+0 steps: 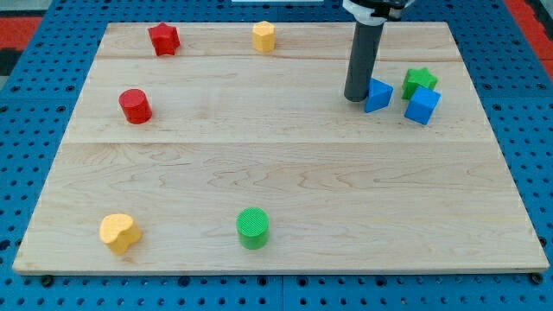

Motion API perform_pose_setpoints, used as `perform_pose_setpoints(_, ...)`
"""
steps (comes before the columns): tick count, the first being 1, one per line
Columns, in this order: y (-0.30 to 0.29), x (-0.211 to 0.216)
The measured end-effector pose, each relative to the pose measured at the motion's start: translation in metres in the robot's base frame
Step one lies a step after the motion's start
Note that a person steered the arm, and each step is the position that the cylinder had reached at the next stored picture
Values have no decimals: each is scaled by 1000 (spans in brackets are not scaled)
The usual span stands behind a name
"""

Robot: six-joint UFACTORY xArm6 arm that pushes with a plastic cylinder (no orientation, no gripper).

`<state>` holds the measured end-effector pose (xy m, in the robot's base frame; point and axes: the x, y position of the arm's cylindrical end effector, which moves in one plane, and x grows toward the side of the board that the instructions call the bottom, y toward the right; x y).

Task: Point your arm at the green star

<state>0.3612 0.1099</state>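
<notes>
Tabletop point(285, 173): pale wooden board, lying on a blue pegboard surround and carrying all blocks.

End effector: dark rod with no jaws, so it is neither clenching nor grasping anything. My tip point(356, 98) is resting on the board in the far right area, touching or just beside the left face of the blue triangular block point(378, 95).

Blue cube point(422, 106): sitting right of the triangular block, just near of the star.

Green star point(419, 81): task item, sitting at the far right of the board, close to the right edge. It is lying to the right of my tip and slightly farther away, with the blue triangular block standing between the two. Judgement: the coming move is turning on this one relation; a straight rightward slide would be shoving the triangle into the star, so the tip is needing to pass on the far side of the triangle.

Green cylinder point(253, 228): near centre, well apart.

Red cylinder point(136, 105): left side.

Yellow heart-like block point(119, 232): near left corner.

Red star-like block point(163, 39): far left.

Yellow block point(263, 36), shape unclear: far centre.
</notes>
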Motion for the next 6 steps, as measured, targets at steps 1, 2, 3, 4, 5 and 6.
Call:
perform_pose_setpoints(1, 22, 0)
perform_pose_setpoints(2, 33, 1)
perform_pose_setpoints(3, 33, 0)
perform_pose_setpoints(4, 33, -44)
perform_pose_setpoints(5, 24, -84)
perform_pose_setpoints(6, 24, -84)
